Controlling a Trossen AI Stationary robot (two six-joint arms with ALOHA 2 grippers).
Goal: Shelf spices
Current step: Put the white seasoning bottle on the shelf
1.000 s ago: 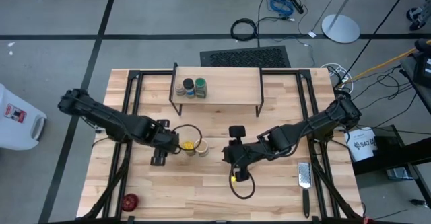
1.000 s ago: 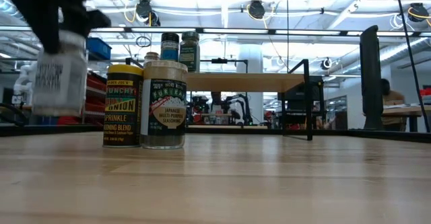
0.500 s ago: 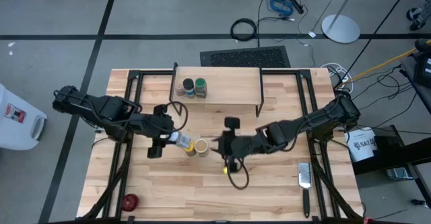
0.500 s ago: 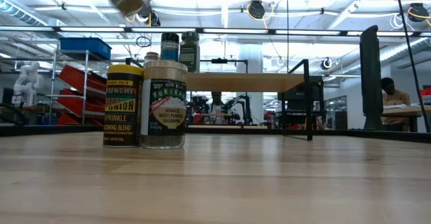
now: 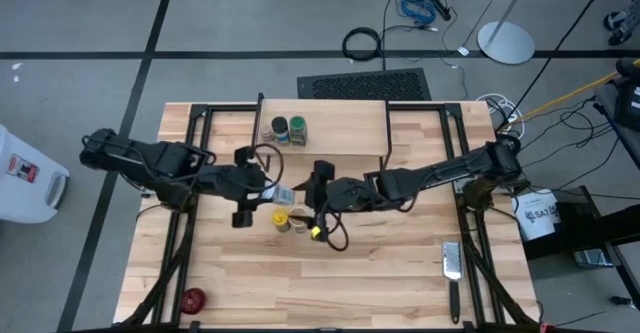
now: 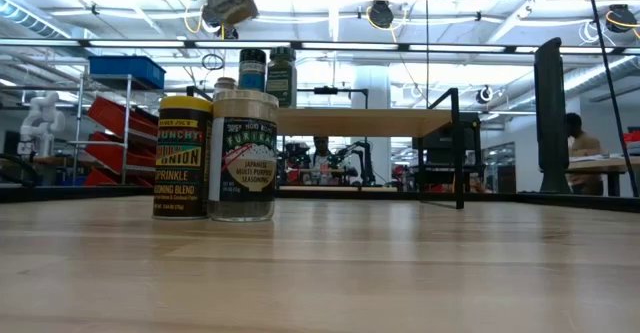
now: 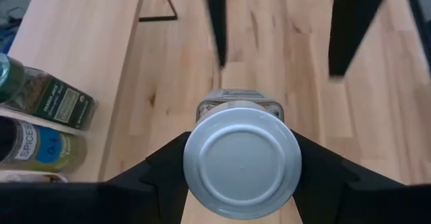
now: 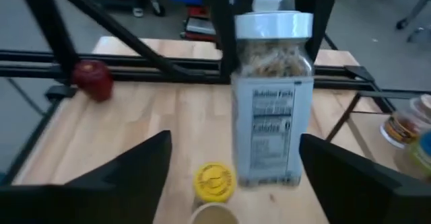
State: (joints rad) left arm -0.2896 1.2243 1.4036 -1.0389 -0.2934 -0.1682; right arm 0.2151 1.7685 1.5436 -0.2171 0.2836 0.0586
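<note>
White-capped jar is being held in the air by the left gripper, fingers clenched on its body, in front of the shelf and above the yellow jar and tan jar standing together on the table.

Right gripper is facing the held jar from the other side, fingers spread wide on either side of it and grasping nothing; right wrist view is showing the jar upright between them, not touched.

Three jars are already standing on the shelf, toward its left end.

Step in hand, as judged: arm-to-arm handover of the white-capped jar. Next move calls for the right fingers closing on the jar before the left lets go, then carrying it to the free shelf space beside the standing jars.
</note>
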